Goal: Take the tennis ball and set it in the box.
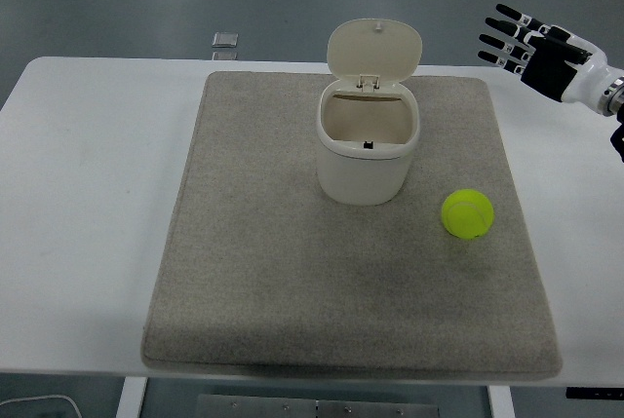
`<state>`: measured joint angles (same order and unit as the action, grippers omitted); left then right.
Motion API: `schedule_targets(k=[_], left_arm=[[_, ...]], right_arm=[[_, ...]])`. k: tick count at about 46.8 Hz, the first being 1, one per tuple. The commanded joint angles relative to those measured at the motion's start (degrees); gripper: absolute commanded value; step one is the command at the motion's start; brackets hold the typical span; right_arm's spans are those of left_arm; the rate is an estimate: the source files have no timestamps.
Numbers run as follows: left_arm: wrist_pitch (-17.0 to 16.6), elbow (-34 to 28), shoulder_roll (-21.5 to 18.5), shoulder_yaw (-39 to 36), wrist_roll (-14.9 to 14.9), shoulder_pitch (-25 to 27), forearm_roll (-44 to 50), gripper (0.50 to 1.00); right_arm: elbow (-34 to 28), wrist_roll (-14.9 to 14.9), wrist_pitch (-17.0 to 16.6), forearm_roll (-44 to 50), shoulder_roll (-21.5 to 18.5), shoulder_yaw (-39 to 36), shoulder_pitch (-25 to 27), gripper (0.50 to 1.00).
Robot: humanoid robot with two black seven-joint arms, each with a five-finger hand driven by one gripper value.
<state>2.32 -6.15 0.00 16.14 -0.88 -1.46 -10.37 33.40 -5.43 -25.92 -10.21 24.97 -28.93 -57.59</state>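
Observation:
A yellow-green tennis ball (467, 214) lies on the grey mat (244, 272), right of centre. A cream box (368, 142) with its hinged lid raised stands upright at the mat's middle, just left of the ball and apart from it. My right hand (517, 43) is at the upper right, high over the table's far right edge, well behind the ball. Its fingers are spread and hold nothing. My left arm does not show.
The mat covers most of the white table (88, 204). A small clear square object (225, 41) lies on the floor beyond the table's far edge.

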Motion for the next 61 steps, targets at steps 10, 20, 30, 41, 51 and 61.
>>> schedule_targets(k=[10, 20, 30, 41, 51, 61], left_arm=[[0.0, 0.0, 0.0, -0.1, 0.0, 0.1, 0.0, 0.992], [0.0, 0.0, 0.0, 0.0, 0.0, 0.1, 0.0, 0.992], [0.0, 0.0, 0.0, 0.0, 0.0, 0.1, 0.0, 0.992], [0.0, 0.0, 0.0, 0.0, 0.0, 0.1, 0.0, 0.992], [0.0, 0.0, 0.0, 0.0, 0.0, 0.1, 0.0, 0.992], [0.0, 0.0, 0.0, 0.0, 0.0, 0.1, 0.0, 0.992]], right_arm=[[0.1, 0.0, -0.1, 0.0, -1.3, 0.0, 0.9, 0.911], [0.1, 0.0, -0.1, 0.1, -1.0, 0.2, 0.9, 0.911], [0.1, 0.0, -0.2, 1.1, 0.0, 0.5, 0.8, 0.911], [0.2, -0.1, -1.4, 4.2, 0.9, 0.7, 0.6, 0.911], [0.1, -0.1, -1.2, 7.9, 2.7, 0.9, 0.4, 0.911], [0.5, -0.1, -3.3, 13.9, 3.9, 0.3, 0.5, 0.911]])
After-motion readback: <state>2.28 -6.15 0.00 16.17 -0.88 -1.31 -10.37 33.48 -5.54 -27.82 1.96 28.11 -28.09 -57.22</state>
